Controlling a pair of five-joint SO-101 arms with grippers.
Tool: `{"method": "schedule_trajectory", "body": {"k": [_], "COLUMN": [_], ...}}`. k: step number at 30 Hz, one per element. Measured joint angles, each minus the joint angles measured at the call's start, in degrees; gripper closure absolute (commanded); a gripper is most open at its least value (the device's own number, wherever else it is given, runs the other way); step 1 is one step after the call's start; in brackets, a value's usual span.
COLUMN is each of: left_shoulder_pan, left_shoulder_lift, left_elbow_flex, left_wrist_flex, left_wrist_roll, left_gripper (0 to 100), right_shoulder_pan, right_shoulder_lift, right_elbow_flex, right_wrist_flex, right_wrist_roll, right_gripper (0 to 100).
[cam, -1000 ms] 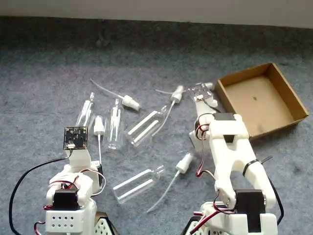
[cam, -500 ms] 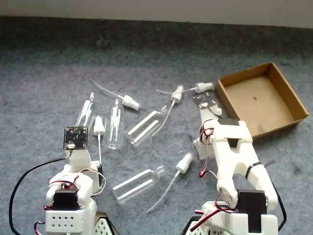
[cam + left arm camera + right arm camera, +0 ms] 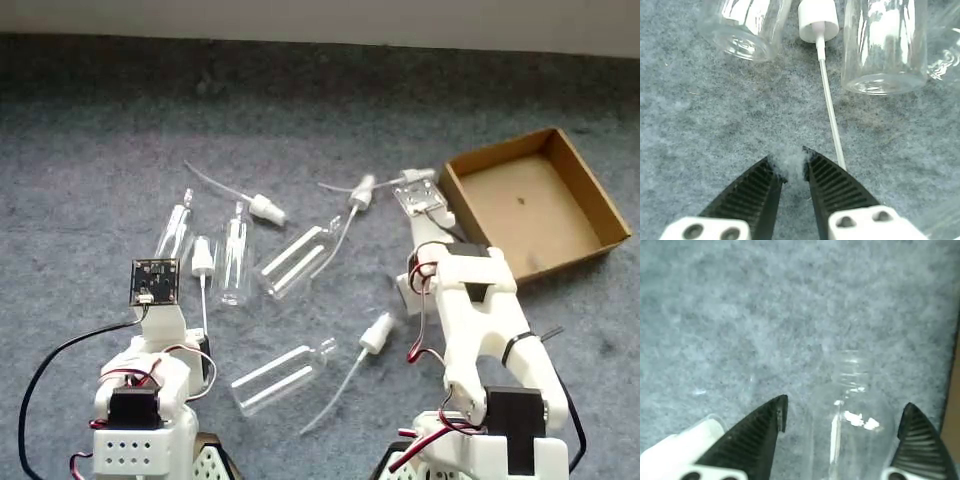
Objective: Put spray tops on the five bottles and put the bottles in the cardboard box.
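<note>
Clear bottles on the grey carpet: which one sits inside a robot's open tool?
The clear plastic bottle beside the brown cardboard box: it lies between the tips of the open right tool. The other four lie farther from the box.

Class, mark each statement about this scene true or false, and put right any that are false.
1. The cardboard box has no bottle in it. True.
2. The bottle in front of the right gripper already wears a spray top. False: its threaded neck is bare.
3. The right gripper's jaws stand wide open on either side of that bottle. True.
4. The left gripper is clamped on a spray top. False: its jaws hold nothing. The spray top lies on the carpet ahead of them, with its tube running back beside one jaw.
</note>
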Motion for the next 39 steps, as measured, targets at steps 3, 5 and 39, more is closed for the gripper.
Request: {"method": "schedule_trajectory", "body": {"k": [3,5,39], "left_shoulder_pan": [0.0,0.0,0.0], "left_shoulder_lift": [0.0,0.0,0.0], "left_elbow_flex": [0.0,0.0,0.0], "left_wrist_flex": [0.0,0.0,0.0], "left_wrist_roll": [0.0,0.0,0.0], "left_gripper": [99,99,99], "right_shoulder_pan": [0.1,0.0,1.1], "right_shoulder_lift": [0.0,0.0,-5.8], "right_elbow_flex": [0.0,0.0,-13.5], "right_wrist_flex": [0.0,0.6,19.8], "right_wrist_roll": [0.2,1.5,1.9], "right_gripper": [68.1,69.3,91.9]}}
